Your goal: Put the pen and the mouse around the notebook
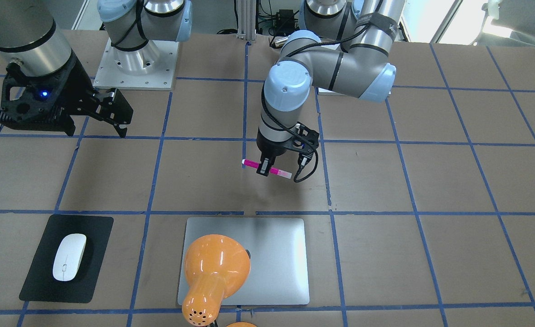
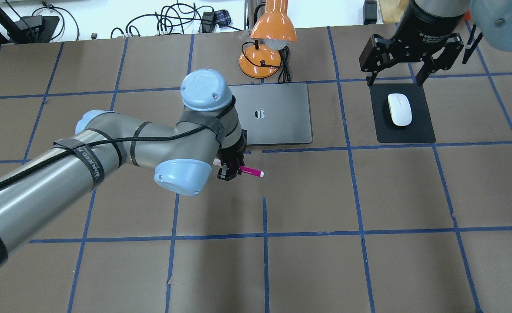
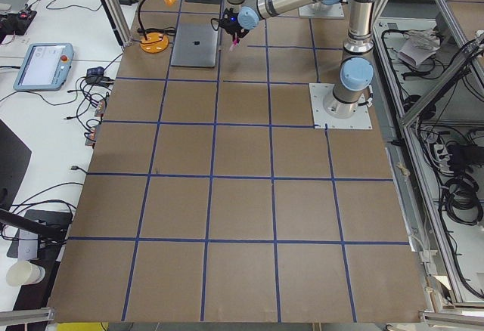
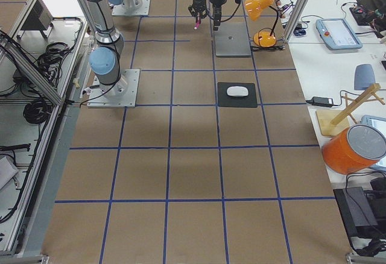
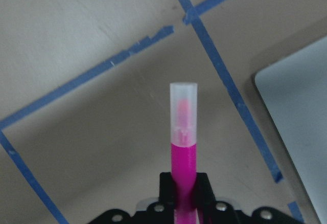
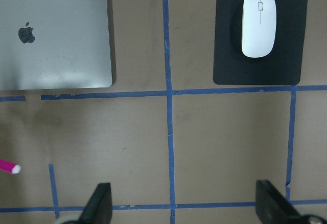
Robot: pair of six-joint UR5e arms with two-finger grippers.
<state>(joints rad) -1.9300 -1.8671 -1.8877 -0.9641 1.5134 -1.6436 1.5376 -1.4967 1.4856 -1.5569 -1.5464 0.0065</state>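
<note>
pen (image 5: 183, 150): lying level between the left gripper's fingers, in the air above the table (image 2: 369, 195); its pale cap end is pointing to the robot's left, and it is hanging just beside the notebook's near edge, close to that edge's left corner.
left gripper (image 1: 264, 170): pointing down and closing its two fingers on the middle of the magenta barrel, so both ends of the pen are sticking out.
right gripper (image 2: 396, 81): hanging high over the table with its jaws spread wide and gripping nothing; it is staying apart from the mouse.
mouse (image 2: 399, 110): lying on a black mat (image 2: 421, 132), to the right of the notebook, with a strip of bare table between mat and notebook.
notebook (image 2: 282, 126): lying flat and closed on the table, its dark mark facing up.
lamp (image 1: 212, 272): standing at the far edge of the notebook, its orange shade leaning over that edge.
</note>
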